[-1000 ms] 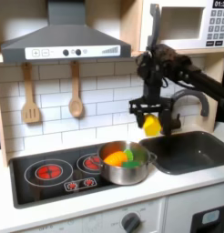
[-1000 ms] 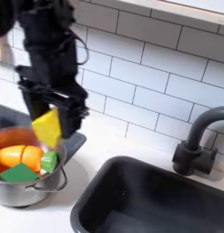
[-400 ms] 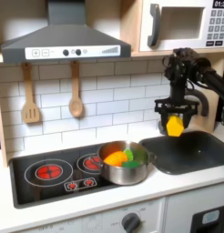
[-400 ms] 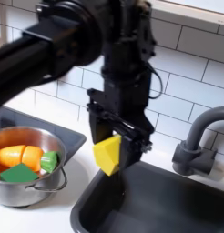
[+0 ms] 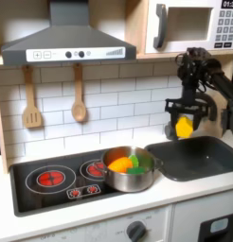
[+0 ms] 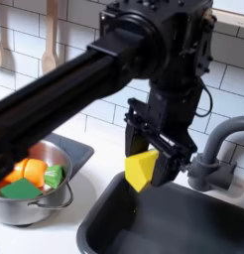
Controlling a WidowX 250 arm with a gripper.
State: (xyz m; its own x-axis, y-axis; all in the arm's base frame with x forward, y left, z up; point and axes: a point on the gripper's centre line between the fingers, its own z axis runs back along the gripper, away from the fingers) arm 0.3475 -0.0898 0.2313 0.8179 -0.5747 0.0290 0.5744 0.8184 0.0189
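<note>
Above the sink (image 5: 198,157), the claw (image 5: 184,124) pinches a yellow wedge (image 6: 142,170) between its fingers, holding it in the air near the faucet (image 6: 215,152). Seen in the second exterior view, the wedge hangs over the sink's far-left corner, clear of the basin floor. Beside the sink, on the stove (image 5: 52,178), the pot (image 5: 129,170) holds orange and green pieces. So the wedge is lifted and carried over the basin; it is not yet set down or let go.
</note>
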